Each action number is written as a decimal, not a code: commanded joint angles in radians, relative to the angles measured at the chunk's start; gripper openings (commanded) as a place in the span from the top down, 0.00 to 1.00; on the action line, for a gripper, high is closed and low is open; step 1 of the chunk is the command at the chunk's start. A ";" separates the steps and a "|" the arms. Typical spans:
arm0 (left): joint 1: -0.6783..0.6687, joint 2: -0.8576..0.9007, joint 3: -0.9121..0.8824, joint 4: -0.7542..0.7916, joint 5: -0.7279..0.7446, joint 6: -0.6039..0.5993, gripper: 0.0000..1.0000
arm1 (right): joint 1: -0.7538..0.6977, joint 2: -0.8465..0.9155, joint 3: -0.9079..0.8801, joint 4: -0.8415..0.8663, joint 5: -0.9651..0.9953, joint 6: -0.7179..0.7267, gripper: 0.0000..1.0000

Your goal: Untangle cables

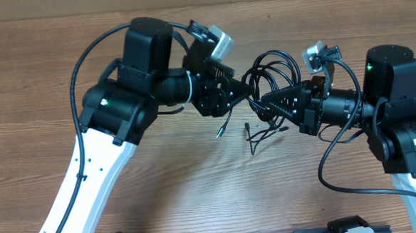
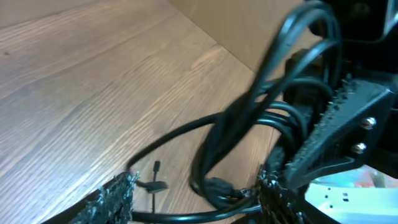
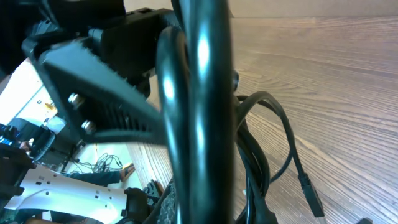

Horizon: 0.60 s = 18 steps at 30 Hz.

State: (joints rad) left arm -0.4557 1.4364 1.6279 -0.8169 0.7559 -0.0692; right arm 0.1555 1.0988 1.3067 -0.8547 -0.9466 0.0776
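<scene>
My right claw is pinched tight on the tangle of thin black cables, holding its loops up off the wooden counter, a little right of the middle. My left claw, just left of it, stands parted, with one strand running between its fingers unsqueezed. Loose plug ends trail toward the near side.

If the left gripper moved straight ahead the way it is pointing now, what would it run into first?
Most likely the cables bunched just ahead of the left gripper; the right gripper sits right behind them, though depth is unclear.
</scene>
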 commanded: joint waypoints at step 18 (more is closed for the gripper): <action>-0.030 0.061 0.011 0.006 0.003 -0.014 0.83 | 0.001 -0.008 0.002 0.008 -0.027 -0.008 0.96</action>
State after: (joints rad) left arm -0.4782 1.4807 1.6279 -0.8158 0.7475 -0.0715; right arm 0.1555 1.0988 1.3067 -0.8562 -0.9466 0.0772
